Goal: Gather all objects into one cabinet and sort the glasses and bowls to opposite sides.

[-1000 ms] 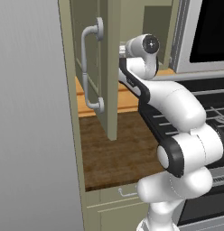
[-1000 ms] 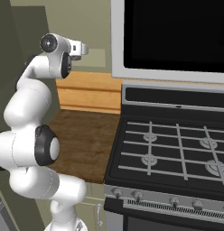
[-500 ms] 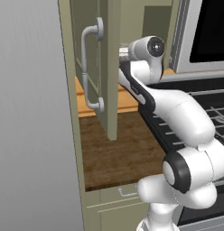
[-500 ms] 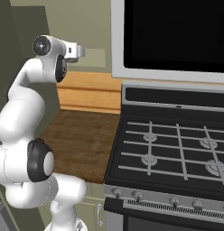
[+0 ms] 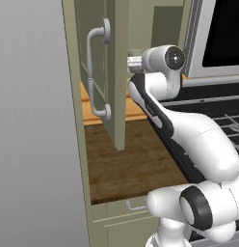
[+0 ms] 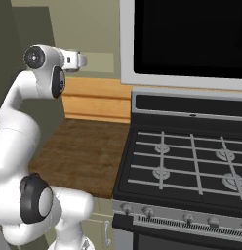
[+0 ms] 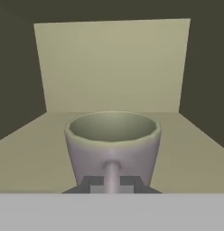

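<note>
Gripper [image 7: 112, 182] tips visible in front of bowl [image 7: 112, 144] wall — cabinet door [image 5: 116, 72] hides hand.

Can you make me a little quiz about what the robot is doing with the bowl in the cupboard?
1. True or false: the gripper is shut on the rim of the pale grey-green bowl.
2. The bowl sits upright with its opening facing: A) up B) down C) sideways.
3. Fill in: beside the wooden counter stands a black ______ with burner grates.

Key: 1 false; 2 A; 3 stove.
</note>
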Robot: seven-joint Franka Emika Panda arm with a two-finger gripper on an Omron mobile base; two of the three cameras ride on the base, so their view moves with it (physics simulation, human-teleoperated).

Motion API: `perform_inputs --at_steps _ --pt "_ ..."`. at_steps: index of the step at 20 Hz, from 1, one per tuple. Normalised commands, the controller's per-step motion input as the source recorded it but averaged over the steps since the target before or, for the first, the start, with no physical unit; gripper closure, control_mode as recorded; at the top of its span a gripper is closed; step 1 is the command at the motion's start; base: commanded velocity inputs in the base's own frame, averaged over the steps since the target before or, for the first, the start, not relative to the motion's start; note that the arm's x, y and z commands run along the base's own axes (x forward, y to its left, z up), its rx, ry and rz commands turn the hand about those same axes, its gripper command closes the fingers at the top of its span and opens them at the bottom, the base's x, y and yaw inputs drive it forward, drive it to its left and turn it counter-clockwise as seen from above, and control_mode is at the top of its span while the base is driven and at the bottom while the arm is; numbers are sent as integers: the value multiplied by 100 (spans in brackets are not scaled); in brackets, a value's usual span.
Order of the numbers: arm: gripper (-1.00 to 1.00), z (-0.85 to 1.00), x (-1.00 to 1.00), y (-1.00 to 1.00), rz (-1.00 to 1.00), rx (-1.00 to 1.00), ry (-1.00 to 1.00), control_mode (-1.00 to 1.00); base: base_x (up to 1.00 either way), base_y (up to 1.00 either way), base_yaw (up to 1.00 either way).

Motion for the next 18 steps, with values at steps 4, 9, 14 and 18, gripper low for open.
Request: perform_inputs --at_steps 4,9,14,18 --pt "100 0 -70 0 0 0 -4 -100 0 0 0" --pt "100 6 -81 -2 0 0 -2 -100 0 0 0" --pt "100 22 -74 -3 0 0 2 -100 0 0 0" --pt "100 24 -62 -7 0 0 4 -100 0 0 0"
